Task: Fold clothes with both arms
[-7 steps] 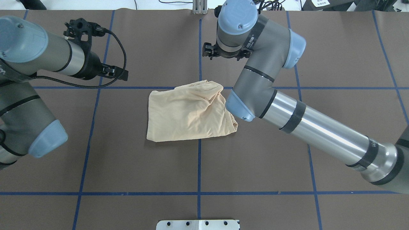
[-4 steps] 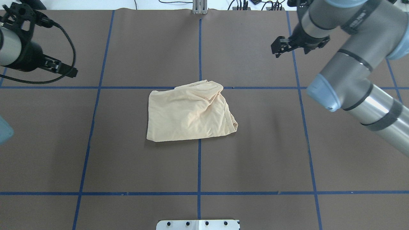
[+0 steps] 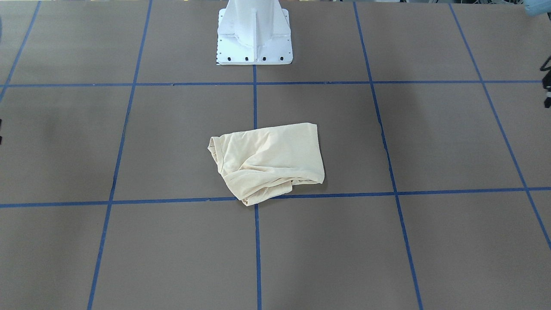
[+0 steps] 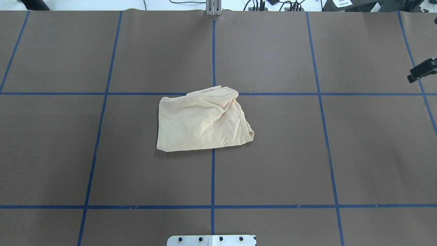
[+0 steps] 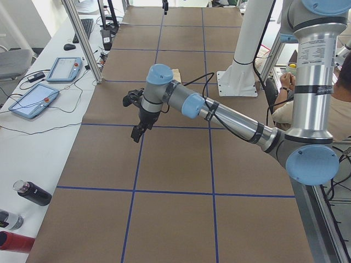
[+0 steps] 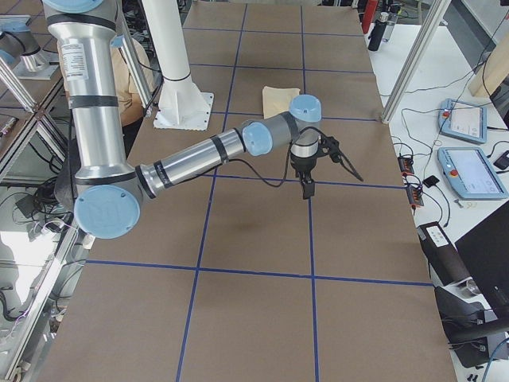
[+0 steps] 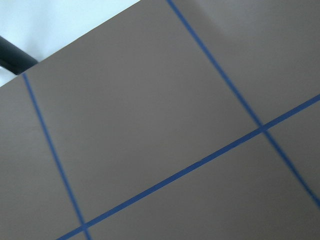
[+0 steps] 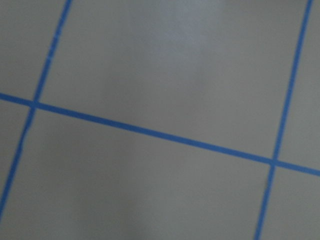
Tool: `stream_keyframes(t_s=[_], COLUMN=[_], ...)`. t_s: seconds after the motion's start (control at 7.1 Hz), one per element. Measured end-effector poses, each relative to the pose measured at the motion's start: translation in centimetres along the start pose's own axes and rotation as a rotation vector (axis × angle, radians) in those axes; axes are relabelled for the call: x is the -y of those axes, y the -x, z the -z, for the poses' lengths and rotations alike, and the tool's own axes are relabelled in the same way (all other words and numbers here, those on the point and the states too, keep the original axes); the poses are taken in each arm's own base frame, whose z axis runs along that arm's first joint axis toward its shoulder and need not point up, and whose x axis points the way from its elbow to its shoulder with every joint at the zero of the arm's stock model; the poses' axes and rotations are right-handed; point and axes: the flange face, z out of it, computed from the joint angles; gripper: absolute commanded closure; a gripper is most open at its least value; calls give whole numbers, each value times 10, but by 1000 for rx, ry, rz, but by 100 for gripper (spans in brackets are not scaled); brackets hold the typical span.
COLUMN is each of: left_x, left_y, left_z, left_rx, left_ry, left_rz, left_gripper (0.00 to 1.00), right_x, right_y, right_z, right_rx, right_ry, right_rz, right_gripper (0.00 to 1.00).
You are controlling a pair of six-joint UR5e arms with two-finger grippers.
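The clothes, one pale cream-yellow shirt (image 4: 205, 119), lie loosely folded and rumpled at the middle of the brown table (image 4: 102, 153); the same shirt (image 3: 269, 161) shows in the front-facing view. No print or label shows. Nothing touches it. The left arm reaches out high over the table's left end, its left gripper (image 5: 135, 133) pointing down above bare table. Over the right end hangs the right gripper (image 6: 307, 191), of which only a black tip (image 4: 422, 70) shows at the overhead view's right edge. I cannot tell whether either gripper is open or shut. Both wrist views show table and blue tape lines; the left one also shows the table's edge and white beyond it.
The white pedestal base (image 3: 254, 34) stands at the robot's side of the table. Beyond the long side across from the robot are tablets (image 5: 33, 101) and bottles (image 5: 33, 193). A seated person (image 5: 340, 93) is beside the robot.
Both arms have swung outward, away from the shirt. The left one has left the overhead view and the right one shows only at its right edge. The shirt has not moved.
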Motion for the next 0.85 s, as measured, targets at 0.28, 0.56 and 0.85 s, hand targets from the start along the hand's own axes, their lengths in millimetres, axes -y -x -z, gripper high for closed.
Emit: stream_keyframes(t_s=[0.28,0.56,0.85], left_x=[-51,-86,-112], left_y=[56,74,76], left_z=[-25,-43,-51], left_rx=[-53,-103,-119], left_ry=[67,105,127], left_rz=[125,197,226], left_gripper=[0,0,0], right_x=[-99,-161,-175], right_y=[-102,-138,-149], right_z=[-1,-16,-26], right_rx=[14,17,18], right_ry=[43,96,110], right_rz=[-38,-117,-152], right_gripper=[0,0,0])
